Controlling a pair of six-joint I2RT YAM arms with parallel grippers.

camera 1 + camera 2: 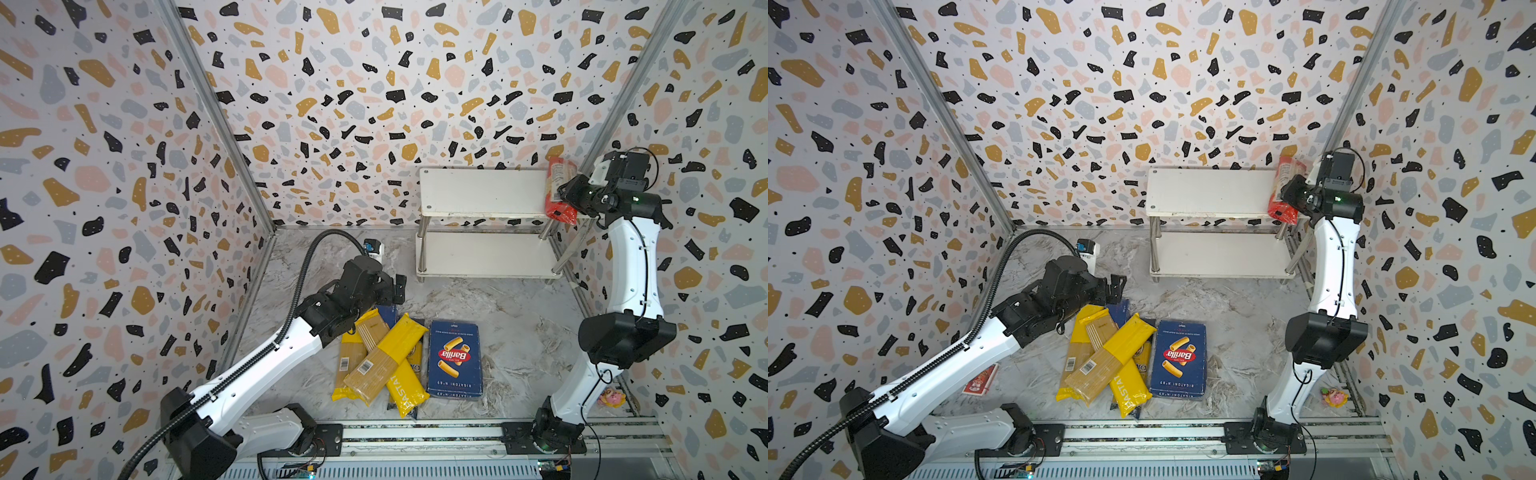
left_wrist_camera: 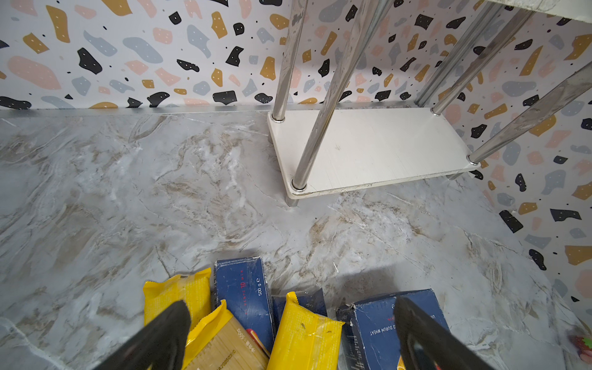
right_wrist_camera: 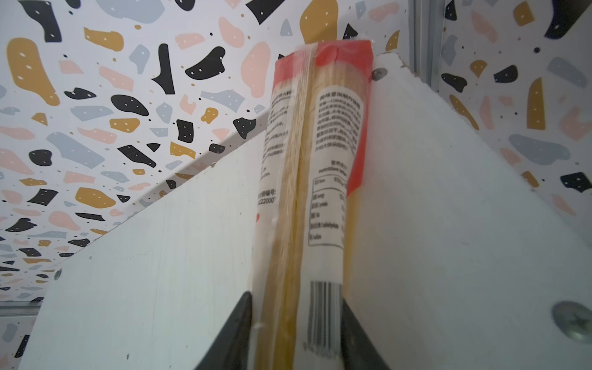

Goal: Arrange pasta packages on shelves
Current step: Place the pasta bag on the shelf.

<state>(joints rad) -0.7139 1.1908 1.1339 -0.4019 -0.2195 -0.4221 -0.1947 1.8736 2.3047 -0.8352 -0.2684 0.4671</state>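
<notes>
— Looking at the room first: what surrounds the shelves (image 1: 478, 191)?

— Three terrazzo walls (image 1: 374, 83), speckled black, ochre, pink and grey, and under everything a grey marble-look tabletop (image 1: 519, 316). The shelves stand against the back wall, in the corner on the right arm's side.

— Where is the pasta?

— The red spaghetti bag (image 1: 559, 187) lies across the top board at the shelves' end nearest the right arm. Its near end pokes past the board's front edge. The right gripper (image 3: 296, 296) has its jaws set narrow, one finger against each side of that bag.

— And the other packs?

— They are heaped on the tabletop in front of the shelves. The yellow spaghetti bags (image 1: 395, 349) are crossed over one another, and the rigatoni box (image 1: 455, 357) lies flat just beside them. The left gripper (image 1: 397, 289) hangs over the heap's shelf-side edge, jaws spread wide, holding nothing.

— What does one view add to another?

— The left wrist view shows the slim blue box (image 2: 243, 288) and a dark blue bag (image 2: 312, 298) tucked under the yellow ones. The right wrist view shows the red bag's printed label and barcode. A red card (image 1: 980, 380) shows in a top view, beside the left arm. In both top views a pink toy (image 1: 1333, 397) sits well in front of the shelves, near the right arm's base.
</notes>
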